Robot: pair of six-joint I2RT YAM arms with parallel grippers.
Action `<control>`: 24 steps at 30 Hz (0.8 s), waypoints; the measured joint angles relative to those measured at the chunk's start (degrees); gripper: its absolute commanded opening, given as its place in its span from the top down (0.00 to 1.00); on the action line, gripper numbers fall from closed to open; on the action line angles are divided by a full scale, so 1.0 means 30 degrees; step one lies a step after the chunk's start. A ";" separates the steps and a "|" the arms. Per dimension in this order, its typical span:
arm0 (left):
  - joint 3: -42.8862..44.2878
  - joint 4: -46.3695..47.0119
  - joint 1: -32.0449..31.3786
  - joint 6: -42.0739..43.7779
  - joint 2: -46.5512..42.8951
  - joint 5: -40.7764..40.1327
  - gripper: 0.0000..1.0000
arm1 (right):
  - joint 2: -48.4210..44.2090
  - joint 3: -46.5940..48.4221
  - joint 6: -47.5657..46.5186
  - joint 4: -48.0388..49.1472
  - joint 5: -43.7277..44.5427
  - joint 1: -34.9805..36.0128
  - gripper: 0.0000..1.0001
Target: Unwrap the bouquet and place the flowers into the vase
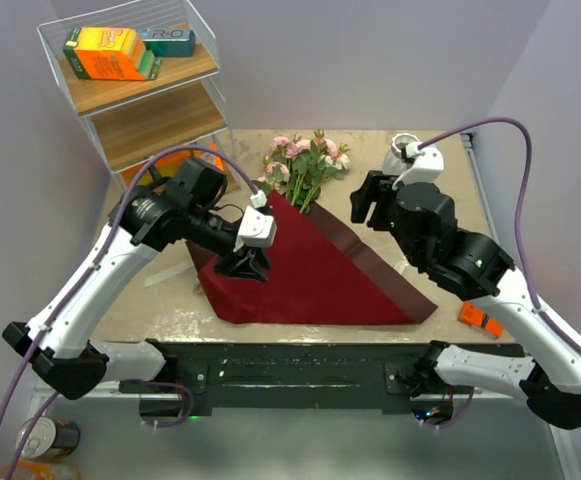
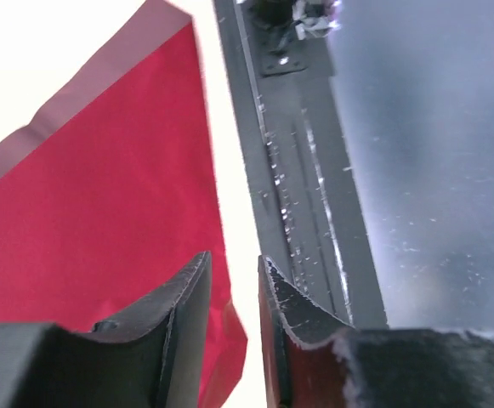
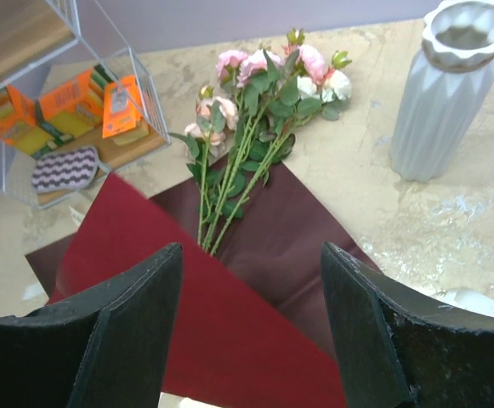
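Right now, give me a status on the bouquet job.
Left gripper slightly open, empty, over the paper. Right gripper open, empty, by the flowers. Flowers lying on folded paper, not in vase. Paper flap covers stem ends.

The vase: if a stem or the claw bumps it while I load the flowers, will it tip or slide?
The vase stands tall and narrow, so a bump near its scalloped rim would probably tip it. Nothing shows inside its mouth, so it is likely light and may skid on the smooth table. Its ridged wall should be less slippery to grip.
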 measured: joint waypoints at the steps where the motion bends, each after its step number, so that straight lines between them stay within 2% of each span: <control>1: -0.0066 -0.0102 -0.0080 0.0044 -0.0240 0.0226 0.67 | 0.0117 -0.0291 0.0036 0.0131 -0.0233 0.0000 0.31; 3: -0.0299 -0.0255 -0.0182 0.0146 -0.0845 0.0605 0.65 | 0.0313 -0.0984 0.0066 0.0641 -0.0634 0.0000 0.26; 7: -0.0750 -0.0168 -0.0248 -0.0022 -0.1756 0.0466 0.47 | 0.1056 -0.2470 -0.0401 0.2047 -0.2317 -0.0022 0.20; 10: -0.1326 0.0634 -0.0262 -0.0423 -0.1778 -0.0328 0.41 | 0.2178 -0.3381 -0.1574 0.3257 -0.4233 -0.0051 0.20; 14: -0.3694 0.3497 0.0087 -0.1639 -0.1392 -0.2521 0.40 | 0.4197 -0.4393 -0.2871 0.4517 -0.6411 -0.0408 0.20; 17: -0.4656 0.5566 0.1596 -0.2601 0.0117 -0.3534 0.39 | 0.4299 -0.5406 -0.3140 0.5064 -0.7366 -0.0918 0.20; 21: -0.3971 0.7657 0.4473 -0.3592 0.3796 -0.3701 0.35 | 0.2645 -0.5792 -0.3198 0.5333 -0.7985 -0.1122 0.20; 24: -0.3279 0.8276 0.5122 -0.3993 0.5945 -0.3555 0.34 | 0.1042 -0.5792 -0.3191 0.5734 -0.8269 -0.1115 0.20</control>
